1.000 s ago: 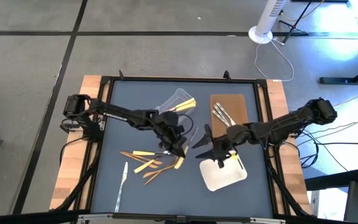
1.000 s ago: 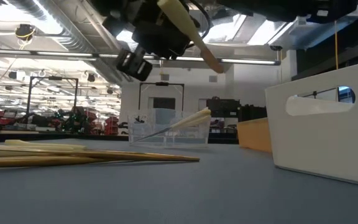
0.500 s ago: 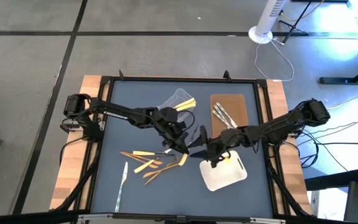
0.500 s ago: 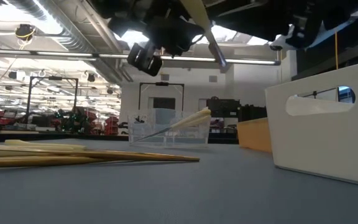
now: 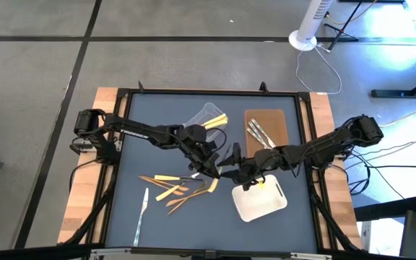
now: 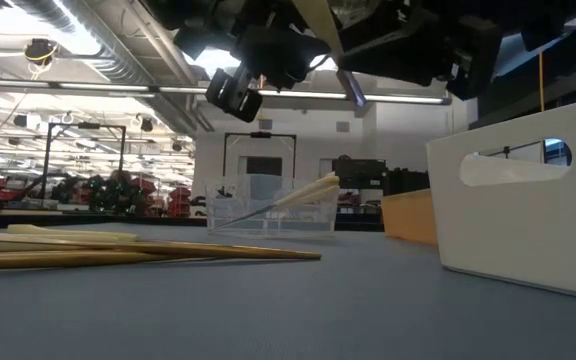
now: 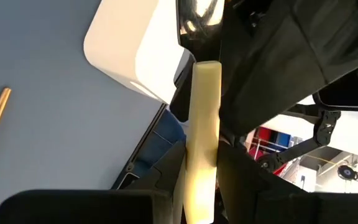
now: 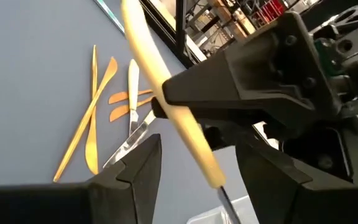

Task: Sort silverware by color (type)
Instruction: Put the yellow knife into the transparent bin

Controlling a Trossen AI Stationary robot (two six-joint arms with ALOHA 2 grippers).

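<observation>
R gripper (image 5: 231,167) now moved in beside L gripper (image 5: 209,171), jaws apart round pale yellow utensil (image 8: 166,106) L holds; prob. handover.

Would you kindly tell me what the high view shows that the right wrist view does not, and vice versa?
Only the high view shows the brown tray holding silver utensils and the whole white tray. Only the right wrist view shows the right gripper open around the pale yellow utensil. Both show the left gripper holding that utensil, and loose orange-brown utensils.
</observation>
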